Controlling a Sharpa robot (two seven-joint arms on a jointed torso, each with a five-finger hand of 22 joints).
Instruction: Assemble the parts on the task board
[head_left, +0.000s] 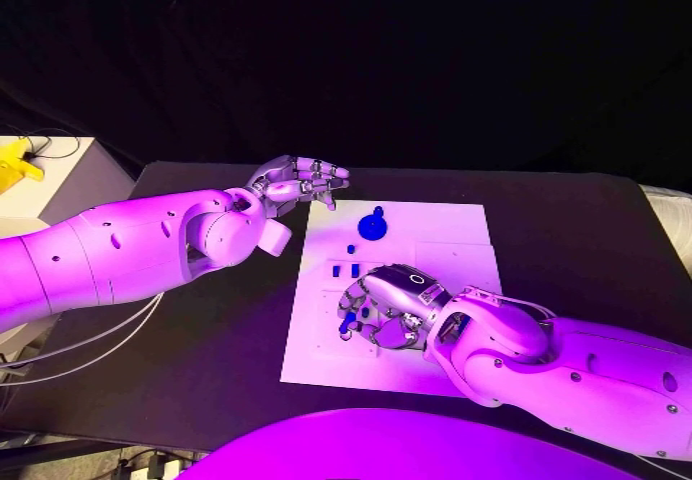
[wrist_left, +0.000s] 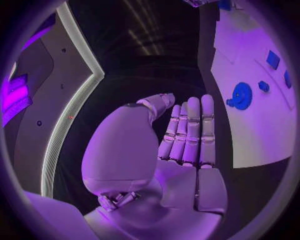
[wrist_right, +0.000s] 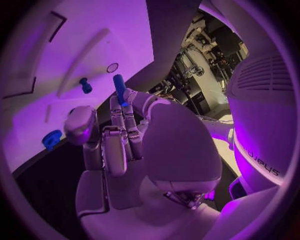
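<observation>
The white task board (head_left: 447, 250) lies mid-table. A round blue part (head_left: 375, 225) sits near its far edge, with a small blue part (head_left: 351, 248) and a blue pair (head_left: 346, 269) nearer me. My right hand (head_left: 387, 305) hovers over the board's near left area and pinches a short blue rod (wrist_right: 119, 87) between its fingertips; the rod's tip (head_left: 348, 322) pokes out below the hand. My left hand (head_left: 296, 185) hangs over the board's far left corner, fingers side by side, holding nothing. The left wrist view shows the round part (wrist_left: 241, 95) beyond that hand (wrist_left: 187, 135).
The black table (head_left: 577, 230) has bare room to the right of the board and along its left side. A white cabinet (head_left: 58, 180) carrying a yellow object (head_left: 15, 160) stands off the table's far left. Cables (head_left: 72, 350) hang under my left arm.
</observation>
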